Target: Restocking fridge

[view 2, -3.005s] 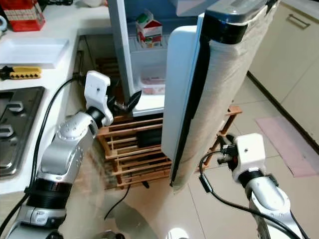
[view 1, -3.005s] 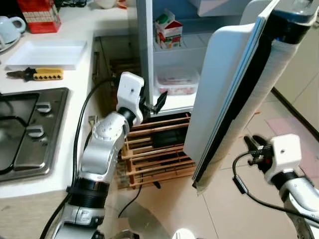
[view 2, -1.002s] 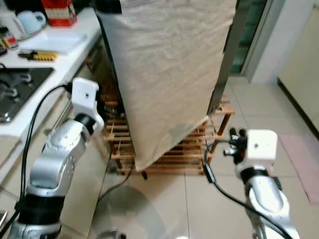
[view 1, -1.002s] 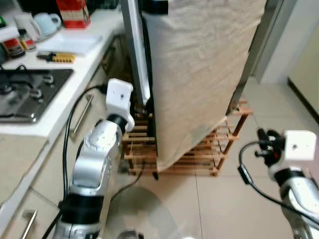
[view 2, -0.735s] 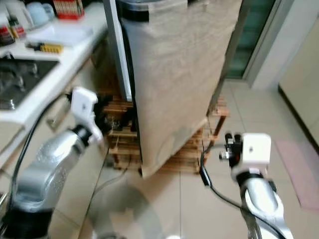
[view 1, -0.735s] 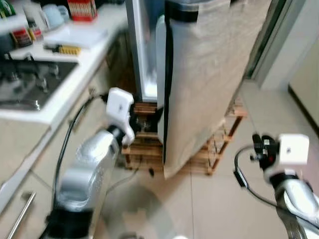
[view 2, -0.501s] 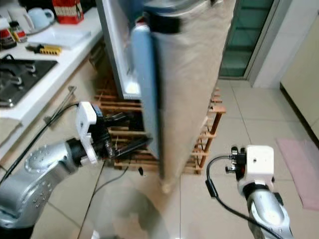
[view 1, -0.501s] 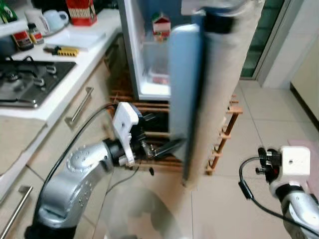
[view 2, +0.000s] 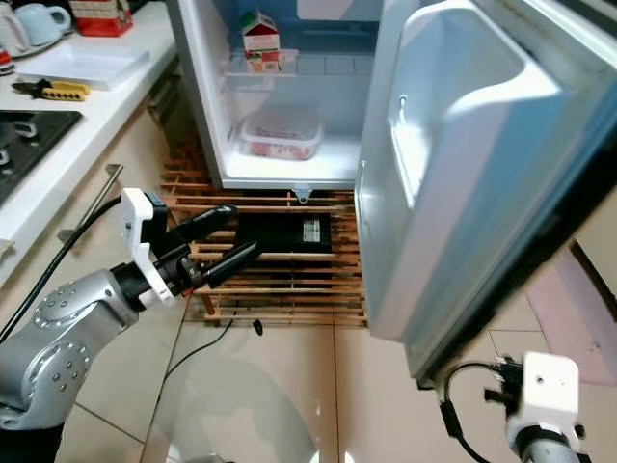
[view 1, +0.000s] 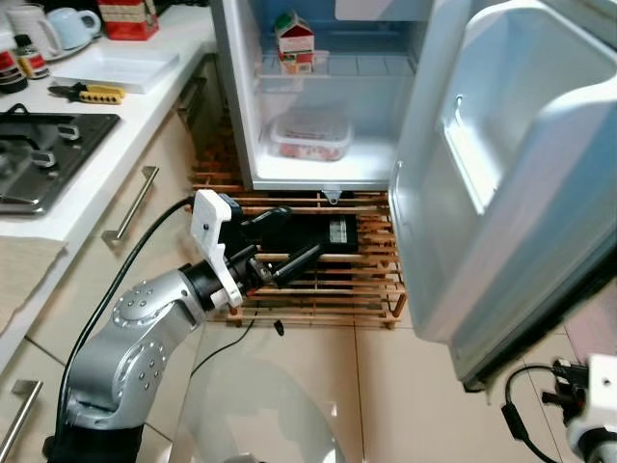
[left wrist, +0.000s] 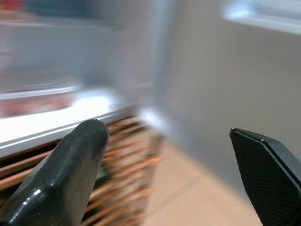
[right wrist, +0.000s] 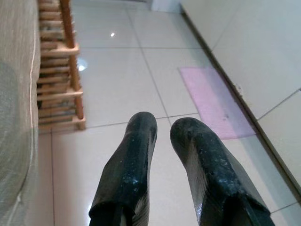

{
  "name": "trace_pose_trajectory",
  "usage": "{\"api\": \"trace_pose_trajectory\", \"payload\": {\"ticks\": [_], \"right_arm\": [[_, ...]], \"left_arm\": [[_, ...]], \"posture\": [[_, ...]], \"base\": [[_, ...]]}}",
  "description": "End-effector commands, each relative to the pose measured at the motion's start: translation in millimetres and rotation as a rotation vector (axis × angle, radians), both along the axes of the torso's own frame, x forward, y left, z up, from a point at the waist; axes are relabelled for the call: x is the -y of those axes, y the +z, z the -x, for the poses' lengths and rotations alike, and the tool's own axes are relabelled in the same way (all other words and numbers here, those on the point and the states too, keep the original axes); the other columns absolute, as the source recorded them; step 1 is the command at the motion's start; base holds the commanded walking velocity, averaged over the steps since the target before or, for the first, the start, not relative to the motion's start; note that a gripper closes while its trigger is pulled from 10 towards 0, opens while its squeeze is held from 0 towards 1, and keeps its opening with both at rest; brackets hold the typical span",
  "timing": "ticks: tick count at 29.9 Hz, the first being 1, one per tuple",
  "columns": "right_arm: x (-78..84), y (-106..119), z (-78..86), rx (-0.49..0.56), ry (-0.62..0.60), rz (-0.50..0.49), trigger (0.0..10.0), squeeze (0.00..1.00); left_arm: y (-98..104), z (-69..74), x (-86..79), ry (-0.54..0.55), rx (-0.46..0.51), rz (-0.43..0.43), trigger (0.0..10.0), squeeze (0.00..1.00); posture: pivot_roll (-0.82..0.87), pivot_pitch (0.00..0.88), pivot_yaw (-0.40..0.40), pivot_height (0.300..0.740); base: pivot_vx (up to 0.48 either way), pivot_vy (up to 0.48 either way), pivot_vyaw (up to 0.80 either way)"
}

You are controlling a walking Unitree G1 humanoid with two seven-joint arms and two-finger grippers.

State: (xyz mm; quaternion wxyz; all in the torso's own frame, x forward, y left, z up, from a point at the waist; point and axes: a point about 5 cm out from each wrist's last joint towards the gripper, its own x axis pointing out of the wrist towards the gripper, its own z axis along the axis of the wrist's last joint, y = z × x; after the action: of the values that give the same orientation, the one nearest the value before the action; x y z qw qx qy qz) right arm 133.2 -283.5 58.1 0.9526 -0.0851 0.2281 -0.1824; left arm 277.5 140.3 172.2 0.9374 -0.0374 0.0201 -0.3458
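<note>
Glossy white plastic is lining the fridge door (view 1: 501, 174), slatted bare wood is forming the rack (view 1: 333, 289), and polished tiles are gleaming on the floor (view 2: 289, 405).

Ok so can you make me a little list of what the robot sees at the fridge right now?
fridge door: open wide, swung to the robot's right
top shelf: milk carton
lower shelf: clear lidded box with something reddish inside
under the fridge: wooden slatted rack
left hand: open and empty, low in front of the rack
right hand: fingers close together, pointing at the tiled floor
counter on the left: white tray, gas hob
</note>
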Motion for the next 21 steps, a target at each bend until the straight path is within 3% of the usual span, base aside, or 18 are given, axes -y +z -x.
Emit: {"api": "trace_pose_trajectory", "payload": {"ticks": [1, 9, 14, 17, 21], "right_arm": [[3.4, 7, 0.4, 0.045, -0.010, 0.002, 10.0, 0.00], [-8.9, 24, -3.4, 0.132, 0.117, -0.056, 10.0, 0.00], [1.7, 45, -9.0, 0.225, 0.126, -0.042, 10.0, 0.00], [15.0, 65, -18.0, 0.322, 0.084, -0.038, 10.0, 0.00], [16.2, 76, -25.5, 0.357, 0.107, -0.056, 10.0, 0.00]], "left_arm": [[-10, -7.3, -1.5, 0.095, -0.007, -0.100, 10.0, 0.00], [-25, -25.0, 3.7, 0.271, -0.005, -0.216, 10.0, 0.00], [-10, -24.9, 19.5, 0.218, 0.035, -0.068, 10.0, 0.00], [-10, -22.9, 27.3, 0.181, 0.058, -0.057, 10.0, 0.00], [-11, -25.5, 33.3, 0.189, 0.068, -0.073, 10.0, 0.00]], "posture": [[-0.06, 0.046, 0.026, 0.740], [-0.07, 0.048, 0.034, 0.740], [-0.08, 0.046, 0.040, 0.740], [-0.08, 0.044, 0.039, 0.740], [-0.07, 0.040, 0.033, 0.740]], "base": [[0.000, 0.000, 0.00], [0.000, 0.000, 0.00], [0.000, 0.000, 0.00], [0.000, 0.000, 0.00], [0.000, 0.000, 0.00]]}}
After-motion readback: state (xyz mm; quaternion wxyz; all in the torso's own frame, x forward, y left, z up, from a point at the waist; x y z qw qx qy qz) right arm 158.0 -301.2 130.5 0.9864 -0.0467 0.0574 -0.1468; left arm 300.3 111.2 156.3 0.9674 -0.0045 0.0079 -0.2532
